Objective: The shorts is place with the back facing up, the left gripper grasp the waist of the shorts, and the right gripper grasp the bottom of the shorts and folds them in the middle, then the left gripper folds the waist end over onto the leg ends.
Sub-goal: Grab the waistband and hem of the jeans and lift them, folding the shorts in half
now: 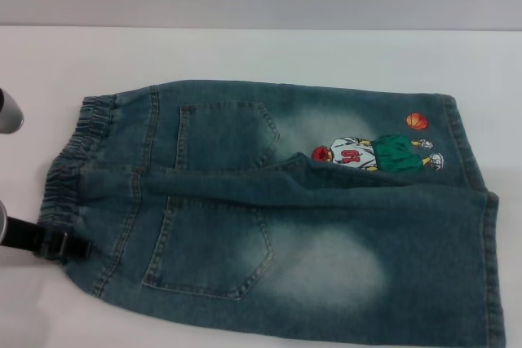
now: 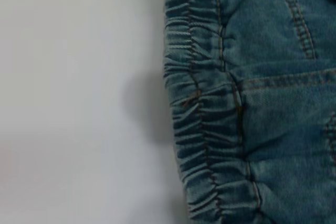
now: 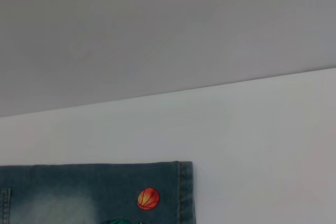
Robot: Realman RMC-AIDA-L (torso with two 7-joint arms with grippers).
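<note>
I see the white counter [image 1: 261,55] carrying the denim shorts [image 1: 269,201] flat, pockets up, elastic waist [image 1: 77,160] toward my left end effector [image 1: 49,240] waiting at the near waist corner, its opening I cannot tell, the right one out of view.

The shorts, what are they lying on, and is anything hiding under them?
The shorts lie flat on a white table. Whatever is beneath them is covered by denim, so it cannot be seen.
</note>
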